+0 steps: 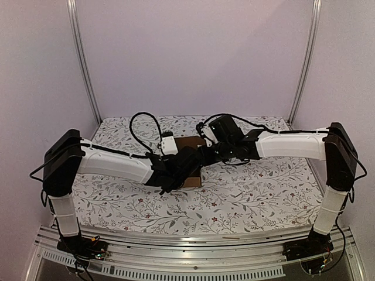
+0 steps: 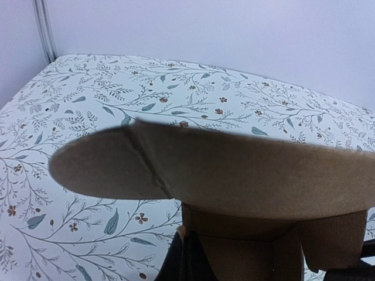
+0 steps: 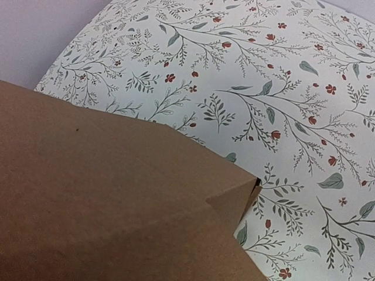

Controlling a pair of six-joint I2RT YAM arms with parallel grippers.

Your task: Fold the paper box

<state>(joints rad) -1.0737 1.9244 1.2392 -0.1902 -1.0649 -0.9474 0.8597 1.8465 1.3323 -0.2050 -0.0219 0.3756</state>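
The paper box (image 1: 188,142) is a brown cardboard carton in the middle of the floral table, mostly hidden under both wrists in the top view. My left gripper (image 1: 176,171) comes at it from the near left. In the left wrist view its dark fingers (image 2: 188,263) sit pressed together on the box's upright wall edge, under a wide rounded flap (image 2: 234,175). My right gripper (image 1: 206,152) is at the box's far right side. In the right wrist view the box (image 3: 117,205) fills the lower left, one folded corner (image 3: 234,196) showing, and hides the fingers.
A floral cloth (image 1: 263,193) covers the table. Plain walls close it in at the back and sides, with metal poles (image 1: 85,64) (image 1: 304,58) in the back corners. A metal rail (image 1: 193,240) runs along the near edge by the arm bases.
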